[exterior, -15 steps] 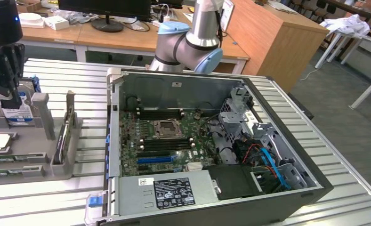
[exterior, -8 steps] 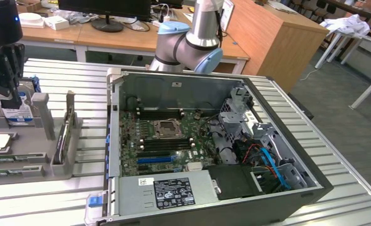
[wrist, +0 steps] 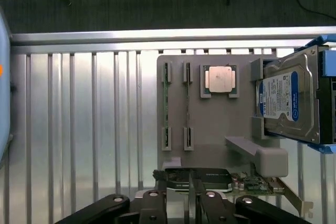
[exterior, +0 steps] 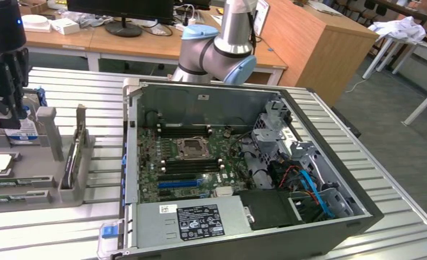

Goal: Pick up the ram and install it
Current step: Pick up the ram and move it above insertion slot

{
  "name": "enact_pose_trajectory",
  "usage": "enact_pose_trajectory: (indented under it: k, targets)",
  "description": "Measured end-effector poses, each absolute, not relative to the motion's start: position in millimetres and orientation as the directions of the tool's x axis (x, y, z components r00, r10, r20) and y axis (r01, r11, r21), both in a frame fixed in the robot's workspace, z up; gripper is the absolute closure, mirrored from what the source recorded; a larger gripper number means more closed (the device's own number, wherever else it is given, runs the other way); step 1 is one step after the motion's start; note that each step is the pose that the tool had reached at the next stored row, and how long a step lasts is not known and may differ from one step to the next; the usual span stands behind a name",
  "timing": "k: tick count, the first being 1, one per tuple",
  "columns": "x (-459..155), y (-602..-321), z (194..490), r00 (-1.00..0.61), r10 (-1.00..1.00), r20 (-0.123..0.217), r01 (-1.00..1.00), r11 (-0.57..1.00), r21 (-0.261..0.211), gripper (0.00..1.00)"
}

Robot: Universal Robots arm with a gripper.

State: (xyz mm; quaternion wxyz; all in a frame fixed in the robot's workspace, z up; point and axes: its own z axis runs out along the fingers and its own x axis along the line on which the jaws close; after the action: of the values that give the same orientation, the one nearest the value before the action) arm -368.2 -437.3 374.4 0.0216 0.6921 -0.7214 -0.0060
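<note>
Well, I see my gripper [wrist: 178,178] hanging open and empty over the grey holder [wrist: 210,124] on the worktop [wrist: 79,129]; the ram [wrist: 166,103] stands on edge in its slots, untouched.

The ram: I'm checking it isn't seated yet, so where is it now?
The ram stands on edge in the grey tray on the exterior view's left, outside the computer case, next to the processor chip.

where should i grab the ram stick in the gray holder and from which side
Pinch the ram across its thin flat faces at mid-length, coming straight down from above: it stands on edge in the gray holder, ends captured by brackets, only the middle free.
</note>
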Motion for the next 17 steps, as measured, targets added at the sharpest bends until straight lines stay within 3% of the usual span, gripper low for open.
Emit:
enact_pose_trajectory:
  k: [3, 17]
  targets:
    - [-368.3, -437.3, 374.2, -0.041, -0.999, 0.023, -0.998, 0.042, 0.038, 0.59]
    - [-382.2, -439.3, 353.1, -0.038, -0.999, 0.023, -0.999, 0.039, 0.036, 0.59]
